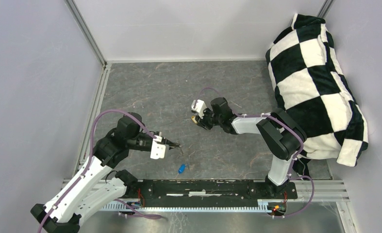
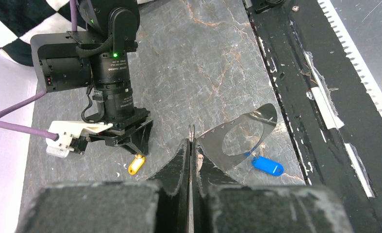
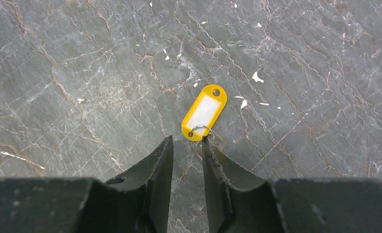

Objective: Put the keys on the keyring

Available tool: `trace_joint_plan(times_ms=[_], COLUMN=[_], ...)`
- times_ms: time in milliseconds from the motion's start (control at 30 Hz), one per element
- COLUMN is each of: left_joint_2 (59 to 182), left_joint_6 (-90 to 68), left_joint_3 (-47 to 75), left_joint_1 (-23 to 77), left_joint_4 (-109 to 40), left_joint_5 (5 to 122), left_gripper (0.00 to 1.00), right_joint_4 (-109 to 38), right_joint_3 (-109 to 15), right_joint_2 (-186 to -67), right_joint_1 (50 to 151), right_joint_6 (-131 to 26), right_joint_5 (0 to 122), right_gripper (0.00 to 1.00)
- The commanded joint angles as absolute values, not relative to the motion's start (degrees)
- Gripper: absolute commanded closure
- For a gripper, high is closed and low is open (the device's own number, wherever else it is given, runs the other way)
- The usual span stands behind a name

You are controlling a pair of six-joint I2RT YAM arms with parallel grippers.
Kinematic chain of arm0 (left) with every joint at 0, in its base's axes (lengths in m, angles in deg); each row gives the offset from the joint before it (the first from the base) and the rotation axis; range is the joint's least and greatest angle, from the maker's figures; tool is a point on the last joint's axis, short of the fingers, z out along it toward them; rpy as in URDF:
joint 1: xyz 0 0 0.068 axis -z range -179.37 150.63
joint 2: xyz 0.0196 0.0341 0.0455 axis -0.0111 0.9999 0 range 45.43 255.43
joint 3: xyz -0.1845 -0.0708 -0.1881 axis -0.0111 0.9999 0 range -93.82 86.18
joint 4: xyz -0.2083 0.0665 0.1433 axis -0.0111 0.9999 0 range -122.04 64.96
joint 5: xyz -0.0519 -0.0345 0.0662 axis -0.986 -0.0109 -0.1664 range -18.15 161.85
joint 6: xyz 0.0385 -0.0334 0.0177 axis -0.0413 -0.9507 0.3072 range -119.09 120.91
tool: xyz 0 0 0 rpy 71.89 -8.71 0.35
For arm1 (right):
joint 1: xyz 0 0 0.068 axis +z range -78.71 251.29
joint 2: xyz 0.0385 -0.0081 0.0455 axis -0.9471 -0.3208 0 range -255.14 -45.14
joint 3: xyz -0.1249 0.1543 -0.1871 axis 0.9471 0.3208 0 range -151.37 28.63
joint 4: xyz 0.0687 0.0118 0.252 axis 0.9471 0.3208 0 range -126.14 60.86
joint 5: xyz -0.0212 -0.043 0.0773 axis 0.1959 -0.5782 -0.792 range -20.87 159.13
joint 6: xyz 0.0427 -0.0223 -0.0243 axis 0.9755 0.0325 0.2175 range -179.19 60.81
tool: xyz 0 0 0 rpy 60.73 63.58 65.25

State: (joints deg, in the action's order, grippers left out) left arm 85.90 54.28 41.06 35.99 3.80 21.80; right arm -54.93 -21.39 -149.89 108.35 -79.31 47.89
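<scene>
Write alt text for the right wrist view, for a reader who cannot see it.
A yellow key tag lies flat on the grey marbled table, its small metal ring right at one fingertip of the right gripper. The two black fingers stand slightly apart with nothing between them.

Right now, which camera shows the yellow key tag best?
The right wrist view: the yellow key tag lies large, sharp and unobstructed. The left wrist view shows it small; the top view, only a speck.
</scene>
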Motion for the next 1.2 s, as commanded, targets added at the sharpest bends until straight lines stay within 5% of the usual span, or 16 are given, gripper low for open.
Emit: trace_joint_plan(times_ms=[0, 533, 800, 1167], left_joint_2=[84.8, 83.5, 83.0, 82.4], left_joint_6=[52.3, 51.8, 51.3, 47.3], left_joint_3=[40.6, 40.7, 40.8, 42.0], left_joint_1=[35.7, 35.7, 35.7, 35.7], left_joint_4=[1.3, 2.0, 2.1, 0.1], left_joint_5=[19.5, 19.1, 18.9, 17.0], left_gripper=[0.98, 0.98, 0.98, 0.98], right_joint_4=[-57.3, -53.8, -54.3, -60.5], right_joint_3=[-23.9, -24.2, -24.8, -16.5], right_joint_2=[-150.5, -152.2, -152.3, -139.0], right_joint_1=[108.2, 108.1, 108.2, 108.1], right_joint_6=[-80.5, -82.2, -81.9, -78.9], right_joint_5=[46.3, 46.0, 46.1, 42.8], right_gripper=[0.67, 0.77, 1.0, 0.99])
